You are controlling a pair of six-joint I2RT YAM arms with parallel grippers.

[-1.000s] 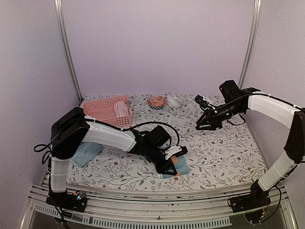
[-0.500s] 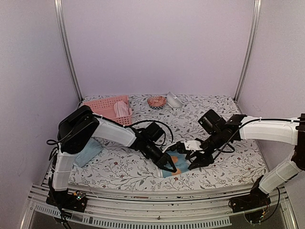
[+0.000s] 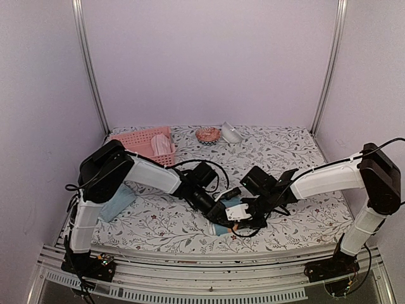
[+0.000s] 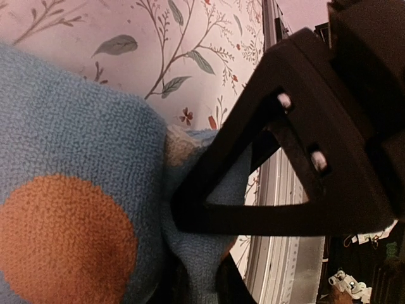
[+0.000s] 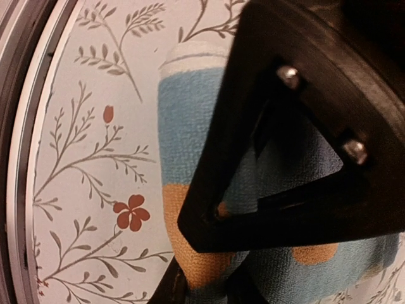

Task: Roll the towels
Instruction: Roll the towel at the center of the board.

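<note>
Terry cloth, soft, light and limp: I judge the blue towel point(image 5: 190, 120) best taken at its folded edge. My left gripper point(image 4: 193, 285) and right gripper point(image 5: 202, 285) both pinch it.

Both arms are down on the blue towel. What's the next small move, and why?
Probably ease the two ends a little apart to draw the towel taut before rolling on. The left fingers and right fingers each pinch it, and it looks bunched and uneven between them.
</note>
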